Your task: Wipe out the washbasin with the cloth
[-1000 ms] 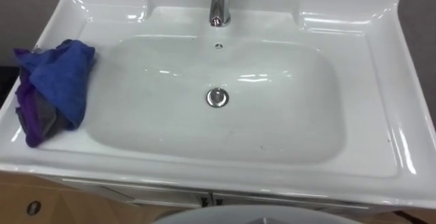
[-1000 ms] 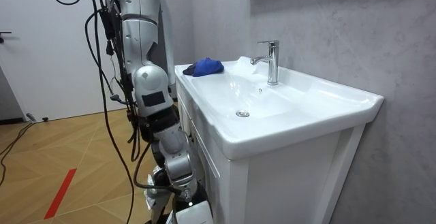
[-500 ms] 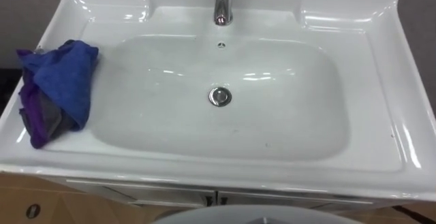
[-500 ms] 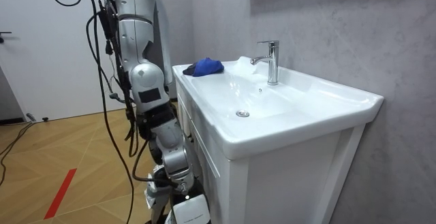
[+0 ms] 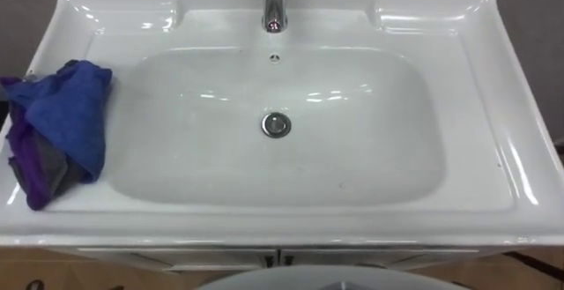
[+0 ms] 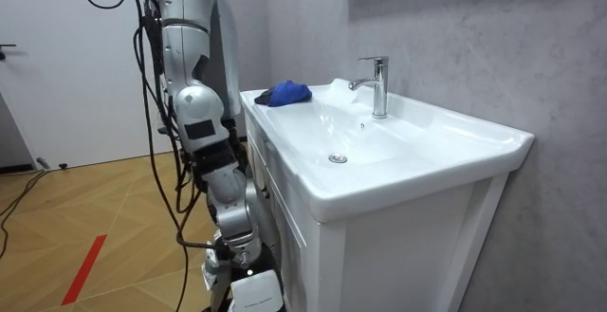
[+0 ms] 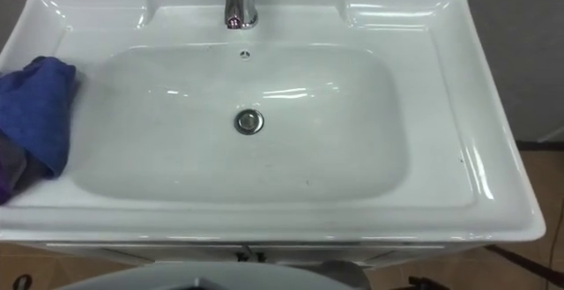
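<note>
A crumpled blue cloth (image 5: 66, 118) with purple and grey folds lies on the left rim of the white basin (image 5: 493, 105), partly hanging over the bowl's edge. In the room view the cloth (image 6: 285, 93) sits at the far end of the basin (image 6: 455, 137). The bowl is bare, with a chrome drain (image 5: 276, 124) in its middle and a chrome faucet (image 5: 275, 3) at the back. I stand close in front of the basin, looking down into it.
The basin rests on a white cabinet (image 6: 379, 255) against a grey wall (image 6: 474, 37). Raised ledges run along the back and right rim (image 5: 520, 175). Wooden floor (image 6: 85, 217) lies behind me, with a red strip (image 6: 83, 269) on it.
The eye view has shifted, so the basin sits slightly further left. In the room view my body has shifted slightly. The cloth has not moved.
</note>
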`<state>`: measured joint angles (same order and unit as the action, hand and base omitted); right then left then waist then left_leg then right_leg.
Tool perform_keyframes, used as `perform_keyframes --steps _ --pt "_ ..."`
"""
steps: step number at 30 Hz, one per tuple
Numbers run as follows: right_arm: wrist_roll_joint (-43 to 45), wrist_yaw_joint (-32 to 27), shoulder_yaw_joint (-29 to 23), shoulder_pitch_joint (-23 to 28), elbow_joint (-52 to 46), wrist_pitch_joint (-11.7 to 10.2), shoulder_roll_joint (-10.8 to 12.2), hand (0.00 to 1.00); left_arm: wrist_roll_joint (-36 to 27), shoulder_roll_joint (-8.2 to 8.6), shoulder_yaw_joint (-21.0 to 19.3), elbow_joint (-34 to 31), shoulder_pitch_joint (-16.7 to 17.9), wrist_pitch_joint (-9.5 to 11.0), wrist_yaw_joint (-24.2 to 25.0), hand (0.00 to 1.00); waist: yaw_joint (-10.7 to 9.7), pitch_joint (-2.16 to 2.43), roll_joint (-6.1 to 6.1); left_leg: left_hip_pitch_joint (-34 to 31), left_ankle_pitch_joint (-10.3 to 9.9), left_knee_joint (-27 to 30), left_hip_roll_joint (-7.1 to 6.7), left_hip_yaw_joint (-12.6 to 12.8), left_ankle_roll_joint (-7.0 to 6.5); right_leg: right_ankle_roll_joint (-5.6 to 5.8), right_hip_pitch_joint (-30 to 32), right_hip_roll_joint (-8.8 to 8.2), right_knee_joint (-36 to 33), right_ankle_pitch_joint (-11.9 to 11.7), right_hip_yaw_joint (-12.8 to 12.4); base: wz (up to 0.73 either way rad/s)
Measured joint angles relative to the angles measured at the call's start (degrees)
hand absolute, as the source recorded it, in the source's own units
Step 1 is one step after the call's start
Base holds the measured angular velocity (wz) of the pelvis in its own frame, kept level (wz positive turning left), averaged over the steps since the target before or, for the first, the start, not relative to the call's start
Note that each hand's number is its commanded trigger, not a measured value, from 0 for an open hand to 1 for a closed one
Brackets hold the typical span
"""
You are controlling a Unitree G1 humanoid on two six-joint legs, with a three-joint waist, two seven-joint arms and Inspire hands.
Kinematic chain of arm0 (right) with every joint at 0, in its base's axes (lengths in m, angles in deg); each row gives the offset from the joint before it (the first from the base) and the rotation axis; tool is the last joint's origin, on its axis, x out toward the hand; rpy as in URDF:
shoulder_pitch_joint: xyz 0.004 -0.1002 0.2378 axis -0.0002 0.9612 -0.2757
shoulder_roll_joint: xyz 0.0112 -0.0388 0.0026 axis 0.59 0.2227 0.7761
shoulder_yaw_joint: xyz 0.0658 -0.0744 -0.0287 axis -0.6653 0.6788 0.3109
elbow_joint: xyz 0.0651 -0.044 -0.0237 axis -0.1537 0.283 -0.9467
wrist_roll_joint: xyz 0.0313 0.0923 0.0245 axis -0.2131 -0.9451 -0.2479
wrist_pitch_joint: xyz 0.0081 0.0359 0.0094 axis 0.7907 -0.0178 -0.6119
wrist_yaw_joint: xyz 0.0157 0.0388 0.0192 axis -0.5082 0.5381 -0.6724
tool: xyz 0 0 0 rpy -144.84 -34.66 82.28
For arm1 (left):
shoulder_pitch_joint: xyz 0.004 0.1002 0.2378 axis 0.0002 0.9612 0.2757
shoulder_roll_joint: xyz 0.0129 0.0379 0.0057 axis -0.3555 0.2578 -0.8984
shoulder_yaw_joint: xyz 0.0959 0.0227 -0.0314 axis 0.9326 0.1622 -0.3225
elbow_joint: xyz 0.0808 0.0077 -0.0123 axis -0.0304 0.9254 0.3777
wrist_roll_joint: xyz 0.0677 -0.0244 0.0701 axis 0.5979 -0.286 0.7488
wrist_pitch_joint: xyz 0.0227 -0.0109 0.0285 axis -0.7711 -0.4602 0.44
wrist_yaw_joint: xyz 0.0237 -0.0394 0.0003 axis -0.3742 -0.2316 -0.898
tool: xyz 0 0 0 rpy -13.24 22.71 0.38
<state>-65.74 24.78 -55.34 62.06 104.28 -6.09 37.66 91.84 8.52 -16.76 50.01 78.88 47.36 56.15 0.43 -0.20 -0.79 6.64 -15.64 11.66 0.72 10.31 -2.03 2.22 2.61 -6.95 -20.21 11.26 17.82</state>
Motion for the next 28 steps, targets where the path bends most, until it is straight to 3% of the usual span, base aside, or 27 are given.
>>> perform_keyframes --steps 20,28 --pt "3.0 -0.5 -1.2 1.8 0.3 2.6 0.7 0.0 4.5 0.65 1.1 1.3 0.0 -2.5 8.0 0.0 -1.6 -0.04 1.75 1.0 -0.4 0.2 0.08 2.3 -0.59 -0.05 -0.1 0.47 0.1 -1.7 -2.0 -0.06" --pt "3.1 0.2 -0.7 1.7 0.3 3.6 1.2 0.0 5.0 0.99 1.1 1.3 0.4 -3.0 9.4 0.0 -1.6 0.0 1.29 0.8 -0.3 0.2 -0.38 3.0 -0.78 -0.04 0.8 -0.01 -0.6 -1.7 -2.5 -0.05"
